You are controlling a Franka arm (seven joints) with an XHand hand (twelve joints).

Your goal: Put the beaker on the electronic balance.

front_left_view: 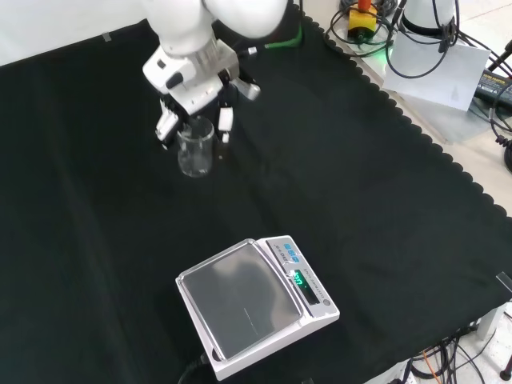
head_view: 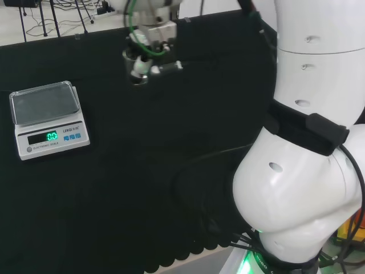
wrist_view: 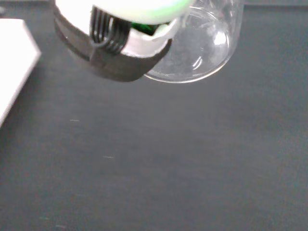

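Upright, the clear beaker [front_left_view: 196, 150] is seen in the upper left of the front view, with fingers [front_left_view: 225, 120] of the hand [front_left_view: 192, 84] curled down round its rim on both sides. Its base is clear of the black cloth [front_left_view: 384, 208]. In the head view the beaker [head_view: 134, 64] sits top centre under the hand [head_view: 149, 43]. The balance [front_left_view: 254, 306] lies well apart, at the bottom centre of the front view; green digits glow on its display, and the small print on its face is left unread.
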